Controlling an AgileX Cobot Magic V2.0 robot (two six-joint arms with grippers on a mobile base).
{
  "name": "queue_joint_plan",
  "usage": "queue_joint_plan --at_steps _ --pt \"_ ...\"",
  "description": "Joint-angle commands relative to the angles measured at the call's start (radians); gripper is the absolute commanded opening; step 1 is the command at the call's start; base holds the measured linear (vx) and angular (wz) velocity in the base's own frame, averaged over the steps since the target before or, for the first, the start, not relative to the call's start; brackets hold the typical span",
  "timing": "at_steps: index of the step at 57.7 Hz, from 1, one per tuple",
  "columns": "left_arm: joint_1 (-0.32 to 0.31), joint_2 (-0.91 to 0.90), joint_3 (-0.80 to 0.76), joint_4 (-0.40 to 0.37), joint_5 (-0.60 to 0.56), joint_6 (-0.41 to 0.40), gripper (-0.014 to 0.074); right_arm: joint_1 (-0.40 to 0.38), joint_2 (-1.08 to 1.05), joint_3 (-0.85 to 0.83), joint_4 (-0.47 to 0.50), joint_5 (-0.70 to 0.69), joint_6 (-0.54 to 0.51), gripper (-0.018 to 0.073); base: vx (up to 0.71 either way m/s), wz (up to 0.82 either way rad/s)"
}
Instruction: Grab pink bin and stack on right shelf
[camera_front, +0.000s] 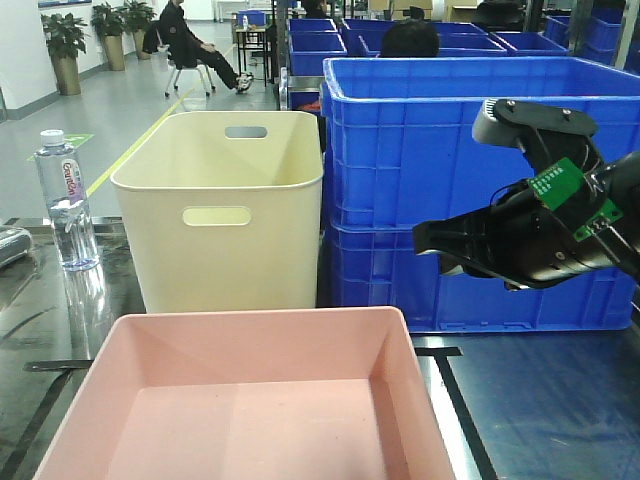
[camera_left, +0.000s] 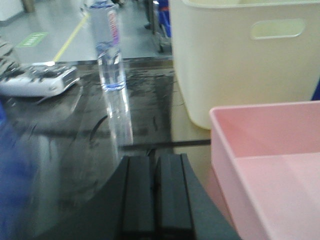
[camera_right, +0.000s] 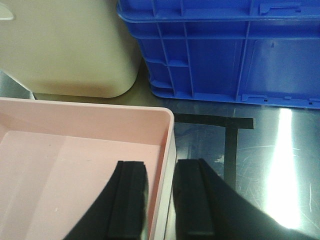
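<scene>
Right gripper (camera_right: 160, 200) hangs above the pink bin (camera_right: 75, 165) wall — jaws slightly apart, not yet clamped.
Left gripper (camera_left: 156, 195) closed, empty — a one-sided lift risks tilting or slipping.

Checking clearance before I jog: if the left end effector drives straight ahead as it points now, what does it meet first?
Probably the water bottle, standing almost dead ahead of the left end effector on the dark shelf; depth is unclear.

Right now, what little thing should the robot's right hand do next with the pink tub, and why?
Probably lower over the wall. The right gripper hangs above the pink bin, lined up with its right wall but apparently not yet clamped. The left gripper sits shut beside the bin, holding nothing.
</scene>
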Motion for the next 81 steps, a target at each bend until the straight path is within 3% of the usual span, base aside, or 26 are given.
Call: queue_joint_plan --at_steps 1,16,22,25,72,81 --pt "0.022 -0.122 0.121 0.014 -0.151 -0.035 -0.0008 -0.008 -0.035 -0.032 -0.010 -0.065 -0.003 0.0231 0.00 0.00" --pt "0.022 -0.484 0.486 0.001 -0.161 -0.035 -0.0008 -0.008 -0.035 -0.032 -0.010 -0.065 -0.003 0.0231 0.00 0.00" --pt "0.022 -0.526 0.577 -0.076 -0.221 -0.035 -0.0008 -0.008 -0.034 -0.032 -0.010 -0.063 -0.003 0.0231 0.00 0.00" --pt "0.022 -0.517 0.572 -0.101 -0.191 -0.035 -0.0008 -0.008 -0.034 -0.032 -0.010 -0.060 -0.003 0.0231 0.00 0.00" --pt "0.022 -0.517 0.570 -0.099 -0.188 -0.035 -0.0008 -0.008 -0.031 -0.032 -0.012 -0.057 -0.003 0.0232 0.00 0.00" --pt "0.022 -0.517 0.570 -0.099 -0.188 -0.035 -0.0008 -0.035 -0.109 0.030 -0.012 -0.126 -0.011 0.0201 0.00 0.00"
